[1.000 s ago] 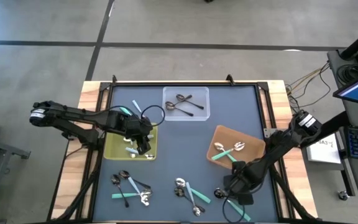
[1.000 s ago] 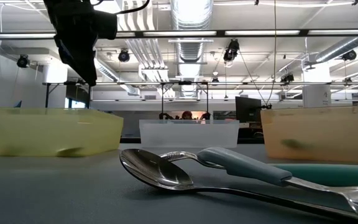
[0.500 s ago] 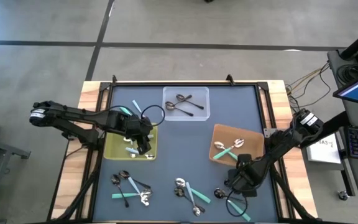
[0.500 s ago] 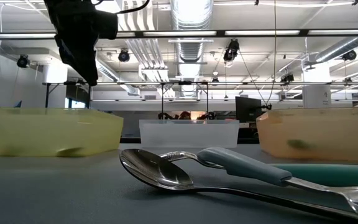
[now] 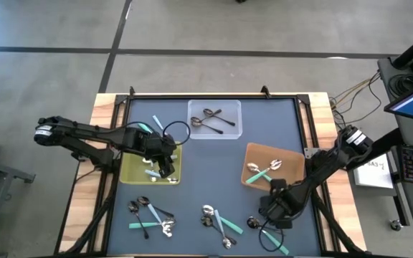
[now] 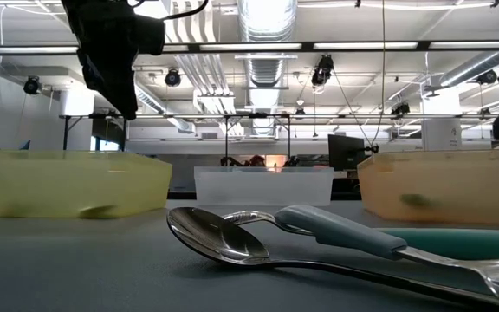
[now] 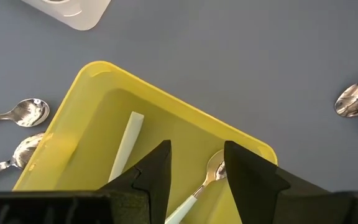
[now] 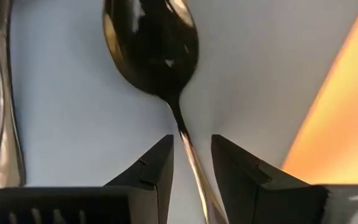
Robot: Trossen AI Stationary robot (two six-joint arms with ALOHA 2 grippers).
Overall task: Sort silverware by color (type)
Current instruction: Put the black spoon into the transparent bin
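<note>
right claw [image 5: 274, 212] shifted, dark spoon [image 8: 154, 43] between fingers

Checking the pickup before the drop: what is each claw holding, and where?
Right claw straddles a dark spoon at its neck. Left claw holds nothing above the yellow tray.

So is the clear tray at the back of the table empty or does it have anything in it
Not empty. In the high view the clear tray holds a few dark metal utensils, lying crossed over one another near its middle.
</note>
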